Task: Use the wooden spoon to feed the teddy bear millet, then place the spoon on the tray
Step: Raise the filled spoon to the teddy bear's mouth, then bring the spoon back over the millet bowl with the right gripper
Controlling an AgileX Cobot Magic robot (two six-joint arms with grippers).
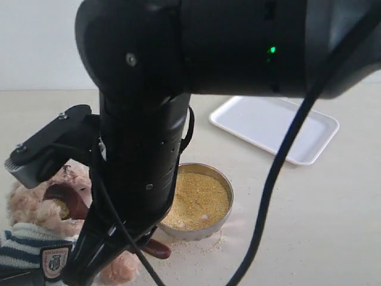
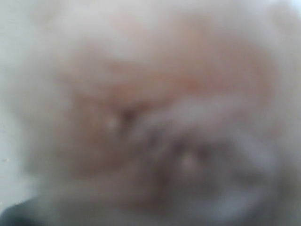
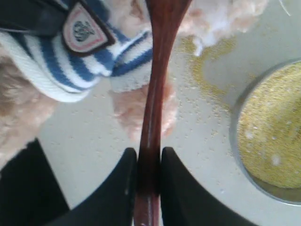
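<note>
The teddy bear (image 1: 27,208) lies at the lower left, its striped sweater and shield badge (image 3: 84,28) plain in the right wrist view. The wooden spoon (image 3: 153,94) has its handle clamped between the two black fingers of my right gripper (image 3: 149,153), which is shut on it. Its bowl (image 1: 64,202) holds a little millet and rests at the bear's face. The millet (image 1: 196,199) fills the steel bowl (image 1: 225,217) just right of the bear. The white tray (image 1: 274,125) lies behind at the right. The left wrist view is all blurred fur, so my left gripper's jaws stay hidden.
A large black arm (image 1: 143,137) and a hanging cable (image 1: 280,167) block the middle of the exterior view. Loose grains (image 3: 207,75) are scattered on the beige table (image 1: 333,226) between the bear and the steel bowl. A black bracket (image 1: 41,149) hangs above the bear's head.
</note>
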